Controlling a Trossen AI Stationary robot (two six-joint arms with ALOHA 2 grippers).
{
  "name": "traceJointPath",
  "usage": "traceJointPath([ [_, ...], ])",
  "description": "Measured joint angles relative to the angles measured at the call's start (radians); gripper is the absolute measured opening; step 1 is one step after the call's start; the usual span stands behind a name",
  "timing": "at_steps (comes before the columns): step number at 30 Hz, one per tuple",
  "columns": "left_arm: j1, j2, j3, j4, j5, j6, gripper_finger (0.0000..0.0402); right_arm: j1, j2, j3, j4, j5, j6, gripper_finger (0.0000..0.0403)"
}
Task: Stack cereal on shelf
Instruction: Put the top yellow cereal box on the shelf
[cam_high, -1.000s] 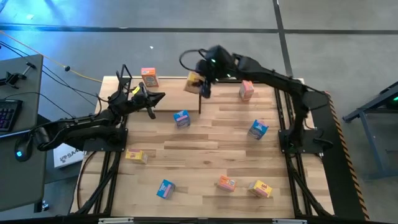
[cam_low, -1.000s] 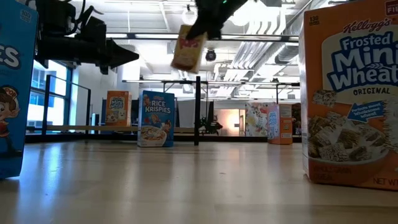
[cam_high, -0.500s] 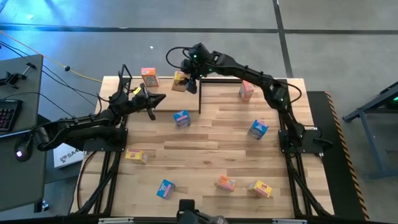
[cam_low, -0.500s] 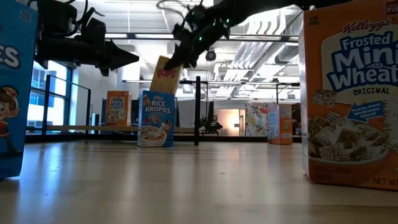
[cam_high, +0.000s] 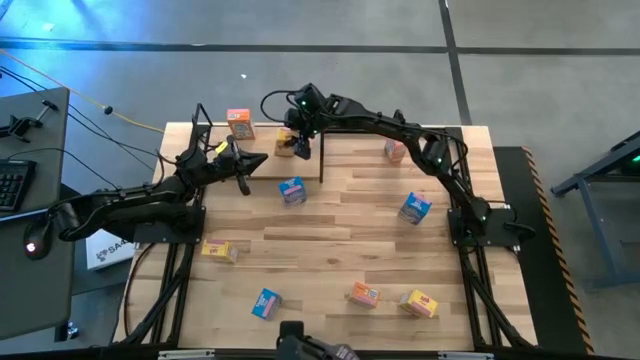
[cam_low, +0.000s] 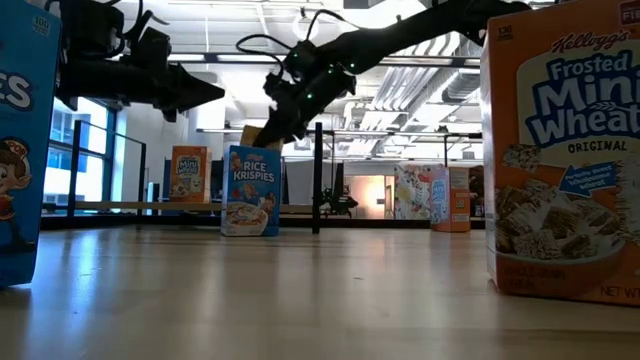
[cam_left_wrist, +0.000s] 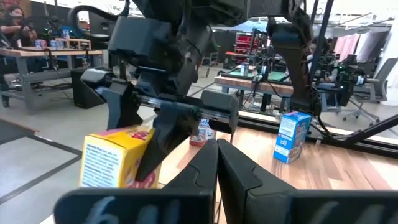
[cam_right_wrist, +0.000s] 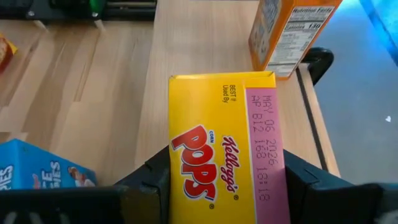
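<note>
The right gripper has its fingers clamped on the two long sides of a small yellow cardboard Corn Pops cereal box, which hangs tilted above the pale wooden base board of the black metal-tube shelf. Beyond the fingers, on that same board, stands a small orange cardboard cereal box, and off to one side of them on the striped table a small blue cardboard Rice Krispies box.

The main risk, as I judge it, is the tilt. If the fingers part while the yellow box leans, it would land on an edge and tip over, or slide along the smooth board. A second risk is the upright black post just beside the fingers: a sideways correction could catch the box corner or a finger against it and twist the box in the grip. Carrying too far forward could knock the orange box.

The left gripper waits near the right fingers with its own fingers pressed together and empty; a careless retreat could brush it.
</note>
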Motion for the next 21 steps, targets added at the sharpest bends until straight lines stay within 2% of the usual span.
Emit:
traceJointPath([
  [5,0.0,0.0,0.0,0.0,-0.001,0.0,0.0,0.011,0.01,0.0,-0.002,0.017,-0.029,0.0174],
  [9,0.0,0.0,0.0,0.0,-0.001,0.0,0.0,0.019,0.01,0.0,0.007,0.058,-0.036,0.0206],
  [14,0.0,0.0,0.0,-0.002,-0.001,-0.001,0.0,0.027,0.01,0.0,0.057,0.06,-0.035,0.0243],
  [18,0.0,0.0,0.0,-0.008,-0.001,-0.002,0.0,0.033,0.008,0.025,0.022,0.066,-0.049,0.0247],
  [21,0.0,0.0,0.0,-0.015,-0.001,-0.002,0.0,0.038,0.002,0.098,-0.063,0.083,-0.056,0.0239],
])
